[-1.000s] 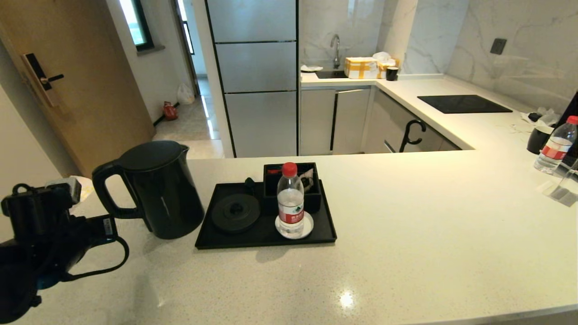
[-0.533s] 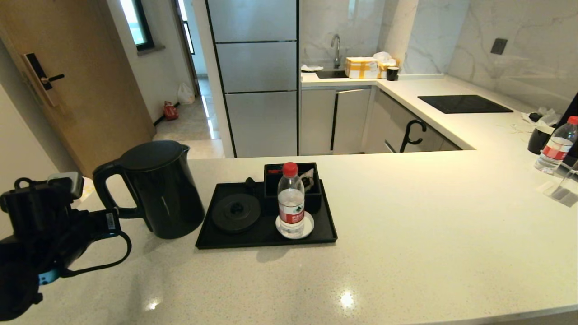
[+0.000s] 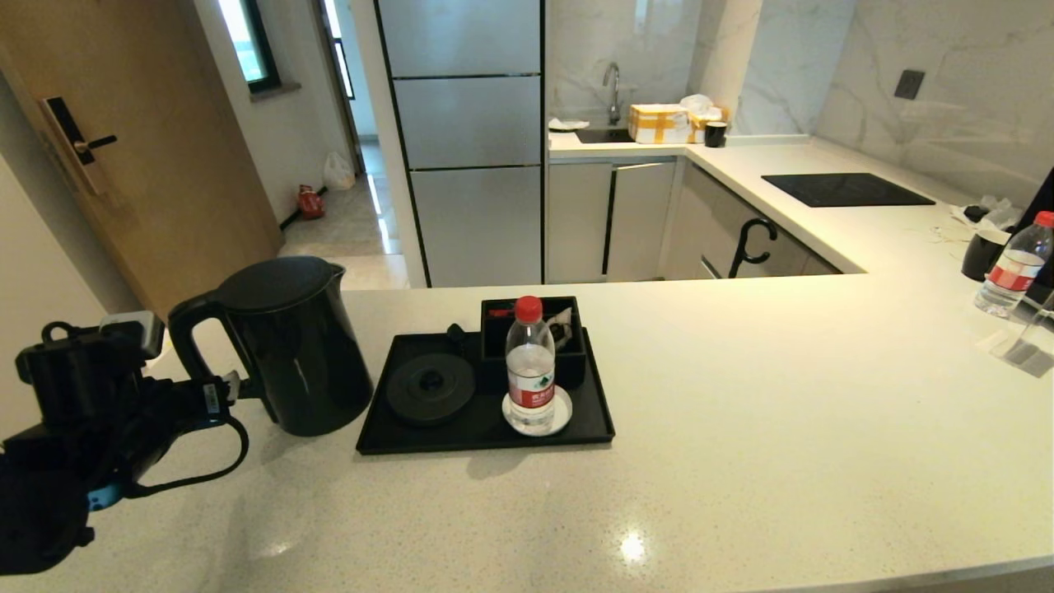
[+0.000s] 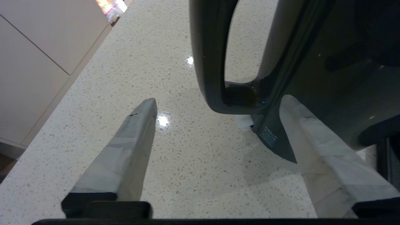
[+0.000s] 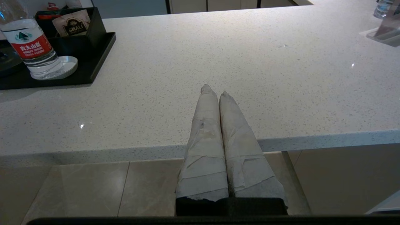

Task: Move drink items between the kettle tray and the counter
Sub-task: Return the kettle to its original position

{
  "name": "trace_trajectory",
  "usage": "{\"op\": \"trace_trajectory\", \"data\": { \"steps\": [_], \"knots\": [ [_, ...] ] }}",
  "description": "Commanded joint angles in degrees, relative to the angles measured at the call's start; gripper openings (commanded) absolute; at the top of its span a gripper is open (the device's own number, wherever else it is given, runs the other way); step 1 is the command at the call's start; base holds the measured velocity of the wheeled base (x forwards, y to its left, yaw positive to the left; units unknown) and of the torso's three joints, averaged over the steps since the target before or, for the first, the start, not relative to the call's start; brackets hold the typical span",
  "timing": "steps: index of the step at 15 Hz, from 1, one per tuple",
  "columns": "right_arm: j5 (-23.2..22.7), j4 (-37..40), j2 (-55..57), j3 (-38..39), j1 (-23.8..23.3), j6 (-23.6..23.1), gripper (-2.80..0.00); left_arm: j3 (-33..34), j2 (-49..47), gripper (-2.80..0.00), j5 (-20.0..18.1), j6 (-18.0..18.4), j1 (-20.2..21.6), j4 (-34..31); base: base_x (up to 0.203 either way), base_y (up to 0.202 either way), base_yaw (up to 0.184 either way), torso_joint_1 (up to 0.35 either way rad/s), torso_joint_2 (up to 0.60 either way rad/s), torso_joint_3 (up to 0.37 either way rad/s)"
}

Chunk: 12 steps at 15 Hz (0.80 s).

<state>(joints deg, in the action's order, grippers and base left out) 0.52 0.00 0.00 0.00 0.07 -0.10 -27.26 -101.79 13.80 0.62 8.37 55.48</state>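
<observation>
The tall black kettle (image 3: 288,346) stands on the beige counter (image 3: 782,428), just left of the black kettle tray (image 3: 486,443). Its loop handle (image 4: 207,56) faces my left gripper (image 4: 219,100), which is open; the handle's lower end lies level with the fingertips, one finger (image 4: 312,137) against the kettle body. In the head view my left gripper (image 3: 232,387) is at the handle's base. The red-capped water bottle (image 3: 529,371) stands on the tray's white coaster (image 5: 70,64). The round kettle base (image 3: 430,387) is bare. My right gripper (image 5: 214,90) is shut and empty over the counter's front edge.
The black compartment box (image 3: 531,329) with sachets sits at the tray's back. Far right on the counter are a second water bottle (image 3: 1013,268), a black mug (image 3: 981,255) and a clear stand (image 3: 1025,350). The black cooktop (image 3: 846,189) lies beyond.
My left arm has moved forward and right, bringing its open fingers up to the bottom of the kettle's handle. The kettle, the bottle and the tray have stayed in place.
</observation>
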Motion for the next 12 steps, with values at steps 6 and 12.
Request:
{"op": "trace_trajectory", "data": {
  "steps": [6,12],
  "knots": [
    [0.0,0.0,0.1,0.0,0.0,0.0,-2.8,-5.7,-9.0,0.0,0.8,1.7,1.6,7.1,0.0,0.0,0.0,0.0,0.0,0.0],
    [0.0,0.0,0.1,0.0,0.0,0.0,-2.8,-8.3,-13.0,0.0,0.6,4.3,4.8,10.6,0.0,0.0,0.0,0.0,0.0,0.0]
  ]
}}
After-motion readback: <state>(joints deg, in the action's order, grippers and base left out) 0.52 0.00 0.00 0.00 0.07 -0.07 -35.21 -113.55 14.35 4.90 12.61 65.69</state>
